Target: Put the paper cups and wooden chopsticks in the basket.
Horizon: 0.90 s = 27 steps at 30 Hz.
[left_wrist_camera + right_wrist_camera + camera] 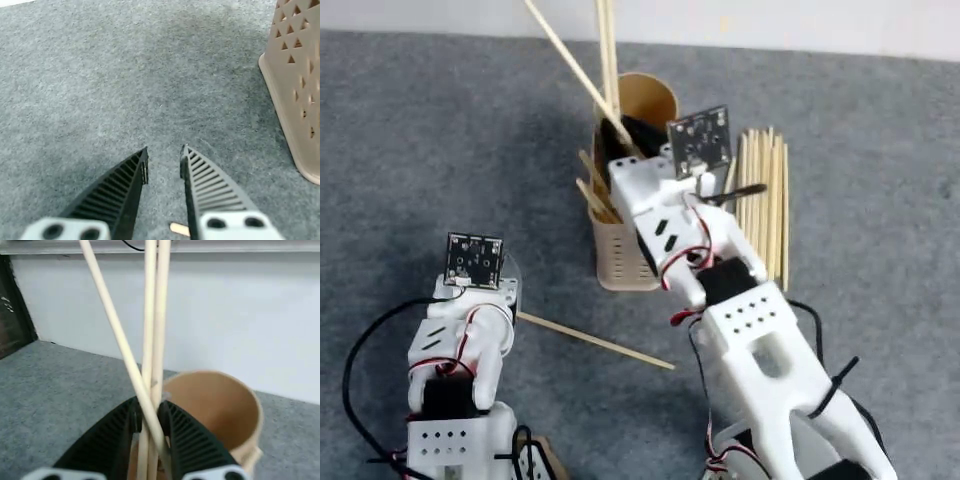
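Note:
My right gripper [150,412] is shut on wooden chopsticks [152,335], two upright and one slanted, just above the beige basket [620,255]. A brown paper cup [220,410] stands in the basket's far end, right behind the held sticks. From above, the right gripper [620,138] hovers over the basket, and more chopsticks [595,195] lean inside it. A bundle of chopsticks [765,200] lies on the carpet to the basket's right. One single chopstick [595,340] lies in front of the basket. My left gripper [164,150] is open low over bare carpet, the basket [295,90] off to its side.
Grey carpet [420,150] covers the table, with open room to the left and far right. A white wall [800,25] runs along the far edge. The left arm [460,340] sits at the front left, close to the single chopstick's end [179,229].

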Motion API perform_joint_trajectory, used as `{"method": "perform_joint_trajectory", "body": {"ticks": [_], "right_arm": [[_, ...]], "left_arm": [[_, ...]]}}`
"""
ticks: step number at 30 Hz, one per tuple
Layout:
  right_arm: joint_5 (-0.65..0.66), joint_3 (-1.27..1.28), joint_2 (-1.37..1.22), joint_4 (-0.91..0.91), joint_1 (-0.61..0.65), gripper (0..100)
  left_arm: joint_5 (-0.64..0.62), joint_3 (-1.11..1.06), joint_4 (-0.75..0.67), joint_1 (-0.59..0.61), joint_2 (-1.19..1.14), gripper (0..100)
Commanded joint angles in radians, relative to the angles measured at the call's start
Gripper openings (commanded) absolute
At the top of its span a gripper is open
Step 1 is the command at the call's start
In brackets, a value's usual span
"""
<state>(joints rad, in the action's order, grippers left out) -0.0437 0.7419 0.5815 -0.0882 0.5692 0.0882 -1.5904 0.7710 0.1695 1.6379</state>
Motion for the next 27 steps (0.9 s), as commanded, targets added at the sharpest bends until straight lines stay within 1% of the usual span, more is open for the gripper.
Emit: {"method": "perform_joint_trajectory", "body": {"ticks": [1, 5, 15, 17, 19, 22, 23, 25, 27], "right_arm": [[-0.012, 0.027, 0.116, -0.039, -0.019, 7.3], [-0.012, 0.085, 0.206, -0.045, -0.018, 17.6], [0.011, 0.096, 0.248, -0.053, -0.024, 17.8], [0.101, 0.087, 0.249, -0.128, -0.039, 17.7], [0.195, 0.035, 0.255, -0.271, -0.059, 17.7], [0.235, -0.039, 0.269, -0.542, -0.107, 17.7], [0.236, -0.064, 0.272, -0.601, -0.128, 17.7], [0.235, -0.096, 0.268, -0.621, -0.176, 17.7], [0.235, -0.107, 0.266, -0.579, -0.220, 17.7]], "left_arm": [[0.011, 0.005, -0.021, -0.012, 0.007, 14], [0.011, 0.005, -0.021, -0.012, 0.007, 14], [0.011, 0.005, -0.021, -0.012, 0.007, 14], [0.011, 0.005, -0.021, -0.012, 0.007, 14], [0.011, 0.005, -0.021, -0.012, 0.007, 14], [0.011, 0.005, -0.021, -0.012, 0.007, 14], [0.011, 0.005, -0.021, -0.012, 0.007, 14], [0.011, 0.005, -0.021, -0.012, 0.007, 14], [0.011, 0.005, -0.021, -0.012, 0.007, 14]]}}
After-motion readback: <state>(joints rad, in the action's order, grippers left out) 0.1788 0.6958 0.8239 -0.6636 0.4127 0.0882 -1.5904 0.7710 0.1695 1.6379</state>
